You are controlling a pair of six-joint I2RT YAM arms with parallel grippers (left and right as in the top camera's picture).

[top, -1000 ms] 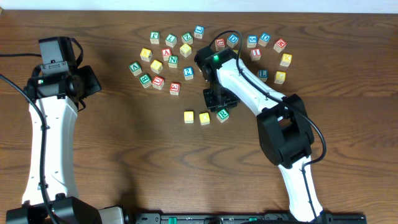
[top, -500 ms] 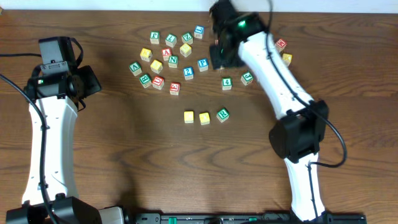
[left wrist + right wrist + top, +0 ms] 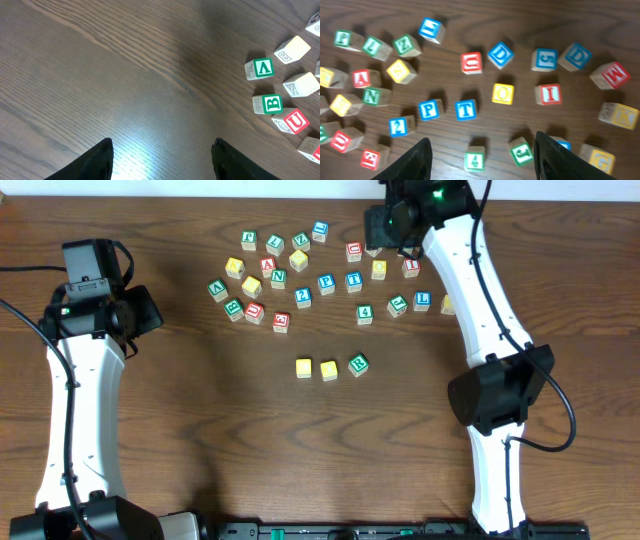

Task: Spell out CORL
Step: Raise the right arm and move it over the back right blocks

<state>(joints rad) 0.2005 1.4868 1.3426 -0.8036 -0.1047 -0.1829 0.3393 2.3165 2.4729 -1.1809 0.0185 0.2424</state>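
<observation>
Three of the word's cubes lie in a short row on the bare middle of the worktop (image 3: 200,430): a first yellow cube (image 3: 304,367), a second yellow cube (image 3: 329,369) just beside it, and the green R cube (image 3: 357,364) at the end nearer the right arm (image 3: 480,310), turned a little and slightly out of line. The letters on the two yellow tops are too small to read. The blue L cube (image 3: 422,301) sits well apart from that row, among the loose cubes toward the far edge, just beside a green J cube (image 3: 398,306) and close to the right arm. In the right wrist view it is mostly hidden behind one finger. The other cubes spread in a loose band beyond the row, none stacked. The right tool (image 3: 483,139) hangs above this band with its fingers spread wide and nothing between them. Under it lie a blue P cube (image 3: 429,109) and a blue T cube (image 3: 466,109) side by side, a yellow-framed cube (image 3: 502,93), a red I cube (image 3: 548,94) and a green 4 cube (image 3: 474,161). The left tool (image 3: 161,145) is over bare wood, well apart from the row, its fingers likewise wide apart and empty. At the edge of its view sit a green V cube (image 3: 259,69), a green B cube (image 3: 267,104) and a red U cube (image 3: 291,121).
</observation>
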